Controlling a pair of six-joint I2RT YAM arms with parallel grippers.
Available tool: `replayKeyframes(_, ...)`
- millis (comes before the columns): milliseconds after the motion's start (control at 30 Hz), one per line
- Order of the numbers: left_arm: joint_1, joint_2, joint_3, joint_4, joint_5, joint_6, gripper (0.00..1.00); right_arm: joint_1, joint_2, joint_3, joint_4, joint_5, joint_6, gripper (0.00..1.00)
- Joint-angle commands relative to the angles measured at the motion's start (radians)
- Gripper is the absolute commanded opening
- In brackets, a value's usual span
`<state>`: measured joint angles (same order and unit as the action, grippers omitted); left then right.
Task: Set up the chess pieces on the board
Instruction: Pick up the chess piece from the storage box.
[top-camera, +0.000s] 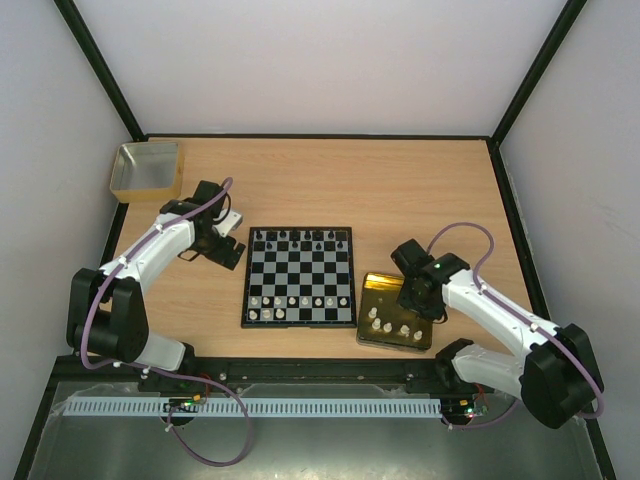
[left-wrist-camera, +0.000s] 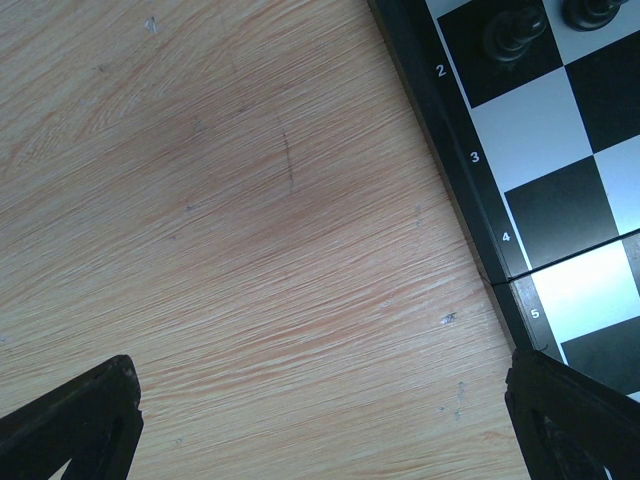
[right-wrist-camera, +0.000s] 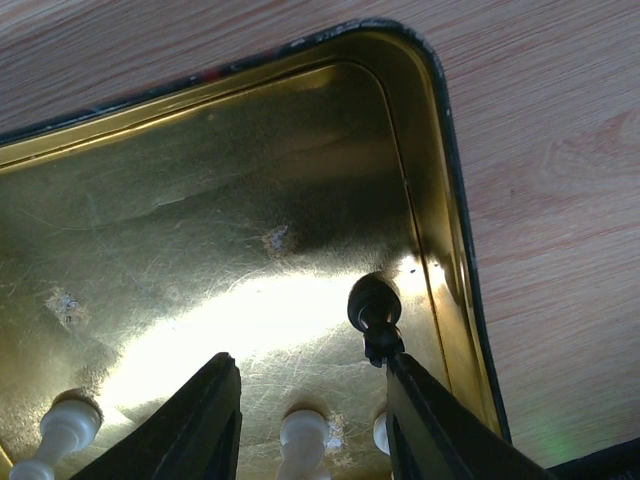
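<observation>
The chequered board lies at the middle of the worktop. Black chess pieces line its far edge and white ones stand along its near edge. The left gripper hangs wide open over bare wood just beside the board's left edge, holding nothing. The right gripper is partly open inside the gold tray, right of the board, and grips nothing. A small black piece stands against one finger, and white pieces stand nearby in the tray.
</observation>
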<state>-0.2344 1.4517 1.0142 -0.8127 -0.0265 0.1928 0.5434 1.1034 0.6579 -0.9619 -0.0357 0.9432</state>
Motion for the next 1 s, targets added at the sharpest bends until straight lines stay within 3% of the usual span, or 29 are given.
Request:
replayKeyframes(0, 0.007, 0.001, -0.008, -0.01, 0.011, 0.002, 0.99, -0.002, 0.025, 0.045, -0.057, 0.049, 0.025, 0.39)
replayKeyframes(167, 0.006, -0.005, -0.007, -0.01, 0.019, 0.005, 0.99, -0.002, 0.066, 0.084, -0.1, 0.095, 0.007, 0.39)
replayKeyframes(967, 0.006, -0.043, -0.004, -0.005, 0.042, 0.014, 0.99, -0.002, 0.084, -0.02, -0.024, 0.002, 0.086, 0.39)
